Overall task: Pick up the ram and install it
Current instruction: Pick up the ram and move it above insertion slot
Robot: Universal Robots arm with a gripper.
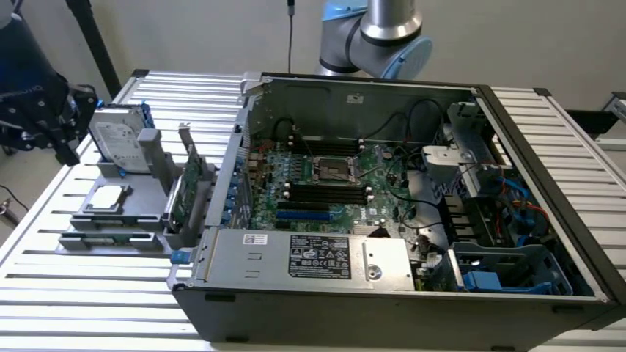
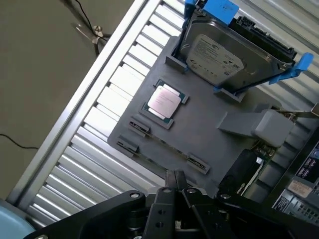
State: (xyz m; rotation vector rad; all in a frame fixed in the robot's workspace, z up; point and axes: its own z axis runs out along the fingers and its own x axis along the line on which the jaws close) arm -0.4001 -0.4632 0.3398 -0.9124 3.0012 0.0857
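The ram (image 1: pixel 110 240) is a thin green stick standing on edge in a slot along the front of the grey parts holder (image 1: pixel 132 209). In the wrist view the ram (image 2: pixel 163 151) shows edge-on as a thin line between small clips. My gripper (image 2: pixel 175 180) hovers above the holder's edge beside it, fingers shut together with nothing between them. In the exterior view the gripper (image 1: pixel 61 143) hangs dark at the far left, above the table and left of the holder. The open computer case (image 1: pixel 547 220) shows black memory slots (image 1: pixel 323 194) on its motherboard.
The holder also carries a silver hard drive (image 2: pixel 224 57) with blue rails, a processor chip (image 2: pixel 163 101) and an upright green expansion card (image 1: pixel 190 187). The case stands right of the holder on the slatted metal table (image 1: pixel 59 293). Cables lie on the floor (image 2: pixel 40 74).
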